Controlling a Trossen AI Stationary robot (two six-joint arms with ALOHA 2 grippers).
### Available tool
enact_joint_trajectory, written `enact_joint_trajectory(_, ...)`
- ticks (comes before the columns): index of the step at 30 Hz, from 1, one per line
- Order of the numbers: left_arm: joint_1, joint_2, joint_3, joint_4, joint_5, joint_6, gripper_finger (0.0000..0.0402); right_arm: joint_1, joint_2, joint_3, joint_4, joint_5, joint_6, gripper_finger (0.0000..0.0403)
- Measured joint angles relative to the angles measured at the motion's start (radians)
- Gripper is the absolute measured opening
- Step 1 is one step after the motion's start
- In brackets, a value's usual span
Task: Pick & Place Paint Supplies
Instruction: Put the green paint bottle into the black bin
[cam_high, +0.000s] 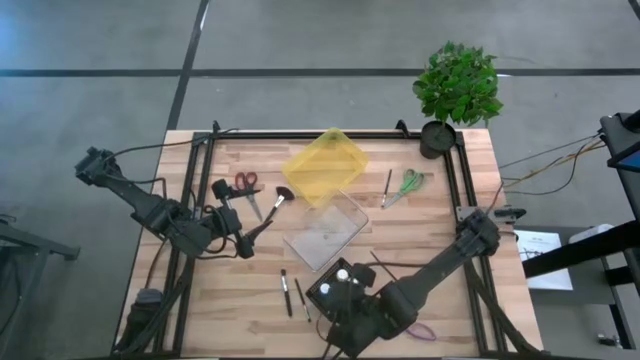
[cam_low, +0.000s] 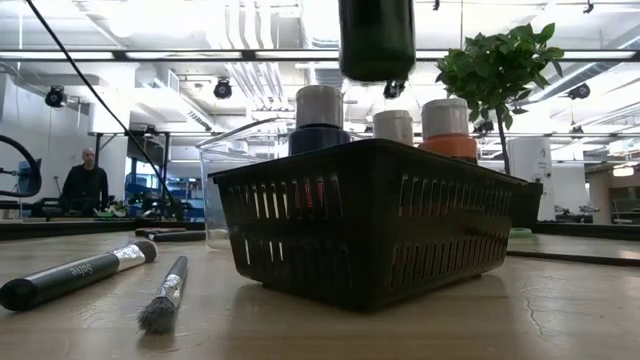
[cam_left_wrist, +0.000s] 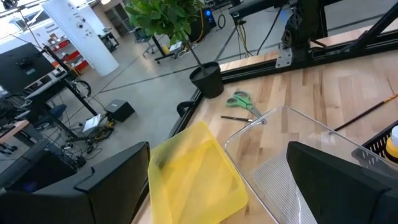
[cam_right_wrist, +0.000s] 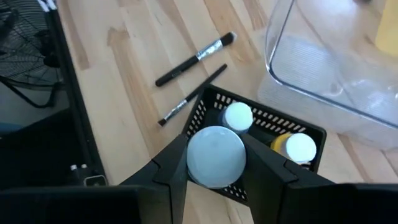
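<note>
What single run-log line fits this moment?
right hand: shut on paint bottle, above black basket | left hand: open, waiting

Black slotted basket (cam_low: 370, 220), white caps (cam_right_wrist: 216, 155), yellow tray (cam_high: 324, 165), clear bin (cam_high: 326, 232), light wood tabletop (cam_high: 420, 235), green scissors (cam_high: 409, 183).

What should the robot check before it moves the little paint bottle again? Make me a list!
1. Right gripper shut on the white-capped bottle: ok, fingers sit on both sides of the cap.
2. Bottle over the black basket: ok, it hangs above the rim.
3. Other bottles in the basket standing upright: ok.
4. Which colour the held bottle is: dark green, the body shows.
5. Left gripper out of the way: ok, open, across the table by the loose brush.
6. Two brushes beside the basket, not under it: ok.
</note>
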Motion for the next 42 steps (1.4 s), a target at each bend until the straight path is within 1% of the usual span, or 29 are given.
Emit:
enact_joint_trajectory(3,0.000,0.000,0.000,0.000,0.000,0.000,0.0385,0.008,0.012,0.030,-0.028,0.021,0.000,0.0112)
enact_joint_trajectory(10,0.000,0.000,0.000,-0.001,0.000,0.000,0.0385,0.009,0.009,-0.031,-0.024,0.020,0.020,0.0112)
enact_joint_trajectory(23,0.000,0.000,0.000,-0.001,0.002,-0.001,0.0384,0.009,0.006,-0.064,0.023,0.022,-0.023,0.0112)
enact_joint_trajectory(42,0.000,0.000,0.000,-0.001,0.002,-0.011,0.0384,0.009,0.004,-0.089,0.037,0.012,-0.093,0.0112)
